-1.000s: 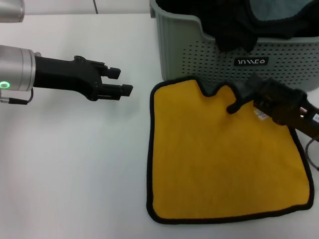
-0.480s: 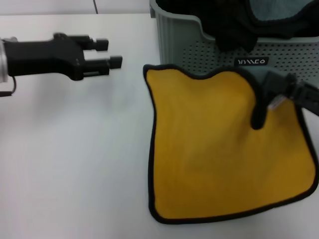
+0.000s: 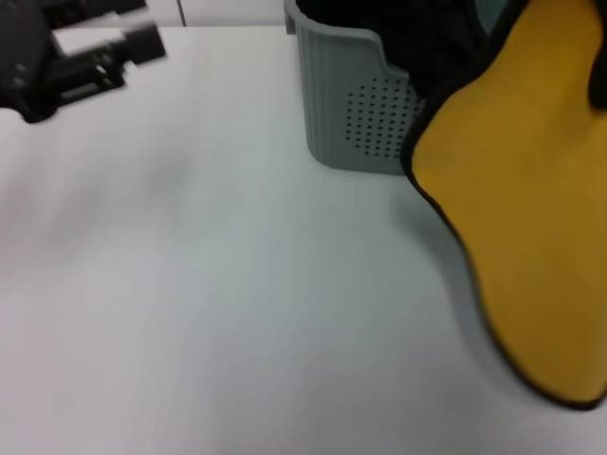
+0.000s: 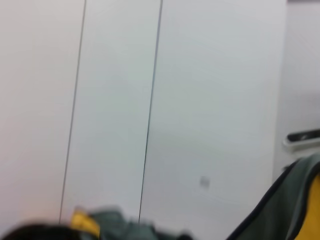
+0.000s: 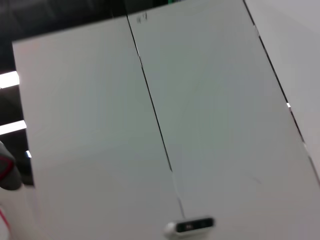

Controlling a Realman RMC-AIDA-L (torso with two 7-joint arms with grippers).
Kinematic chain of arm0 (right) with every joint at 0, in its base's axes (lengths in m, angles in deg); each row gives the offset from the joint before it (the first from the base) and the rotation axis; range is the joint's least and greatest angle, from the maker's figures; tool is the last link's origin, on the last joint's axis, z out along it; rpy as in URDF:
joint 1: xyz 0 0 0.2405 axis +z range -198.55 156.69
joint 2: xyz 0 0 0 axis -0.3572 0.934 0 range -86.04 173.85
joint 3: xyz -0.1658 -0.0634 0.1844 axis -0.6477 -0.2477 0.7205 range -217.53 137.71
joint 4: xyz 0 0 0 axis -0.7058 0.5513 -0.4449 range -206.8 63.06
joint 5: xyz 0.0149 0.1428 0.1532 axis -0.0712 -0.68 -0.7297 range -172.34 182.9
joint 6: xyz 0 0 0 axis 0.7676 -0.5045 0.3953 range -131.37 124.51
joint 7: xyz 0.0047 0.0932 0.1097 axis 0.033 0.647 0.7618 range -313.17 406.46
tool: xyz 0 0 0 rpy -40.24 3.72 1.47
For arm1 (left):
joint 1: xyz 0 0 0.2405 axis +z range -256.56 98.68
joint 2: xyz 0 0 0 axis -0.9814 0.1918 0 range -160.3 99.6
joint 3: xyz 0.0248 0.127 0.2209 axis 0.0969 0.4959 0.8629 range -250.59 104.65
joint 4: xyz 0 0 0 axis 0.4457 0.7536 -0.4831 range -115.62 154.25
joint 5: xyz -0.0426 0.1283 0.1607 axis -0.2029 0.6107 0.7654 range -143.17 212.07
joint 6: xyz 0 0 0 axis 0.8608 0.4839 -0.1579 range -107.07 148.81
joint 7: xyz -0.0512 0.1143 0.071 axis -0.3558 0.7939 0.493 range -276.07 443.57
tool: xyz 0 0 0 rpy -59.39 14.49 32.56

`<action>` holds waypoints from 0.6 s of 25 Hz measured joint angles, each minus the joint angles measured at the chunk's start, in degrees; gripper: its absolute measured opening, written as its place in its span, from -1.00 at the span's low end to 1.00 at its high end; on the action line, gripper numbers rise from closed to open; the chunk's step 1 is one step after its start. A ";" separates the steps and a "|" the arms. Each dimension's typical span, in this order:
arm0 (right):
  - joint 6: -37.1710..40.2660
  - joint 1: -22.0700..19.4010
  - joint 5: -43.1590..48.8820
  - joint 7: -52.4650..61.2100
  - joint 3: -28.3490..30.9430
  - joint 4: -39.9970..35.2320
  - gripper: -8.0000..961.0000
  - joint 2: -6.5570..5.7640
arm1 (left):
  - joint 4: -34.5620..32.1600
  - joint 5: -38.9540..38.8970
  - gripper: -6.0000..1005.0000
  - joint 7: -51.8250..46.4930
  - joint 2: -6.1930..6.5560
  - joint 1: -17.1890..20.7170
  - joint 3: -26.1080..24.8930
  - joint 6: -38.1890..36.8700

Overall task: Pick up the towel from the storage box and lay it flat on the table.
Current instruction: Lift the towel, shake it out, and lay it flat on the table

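Note:
The towel (image 3: 522, 218) hangs in the air at the right with its bright yellow face toward me and its black edging showing. It covers the right part of the storage box (image 3: 346, 104), and its lower end reaches down near the table (image 3: 218, 303). My right gripper holds it from above and has its fingers outside the head view. My left gripper (image 3: 152, 24) is at the far left over the table, open and holding nothing. The left wrist view catches a grey-teal and yellow corner of the towel (image 4: 300, 205).
A black cloth (image 3: 427, 38) lies inside the pale grey-green box at the back right. Wide white tabletop stretches to the left and front of the box. Both wrist views show mostly white wall panels.
The towel has been lifted off the table and swung up to the right. My left gripper has drawn back toward the far left corner.

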 joint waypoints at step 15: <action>12.42 26.12 34.03 35.36 8.85 -13.14 -0.97 -11.12 | 0.28 -3.61 0.19 2.44 -0.44 -0.50 -1.97 -0.43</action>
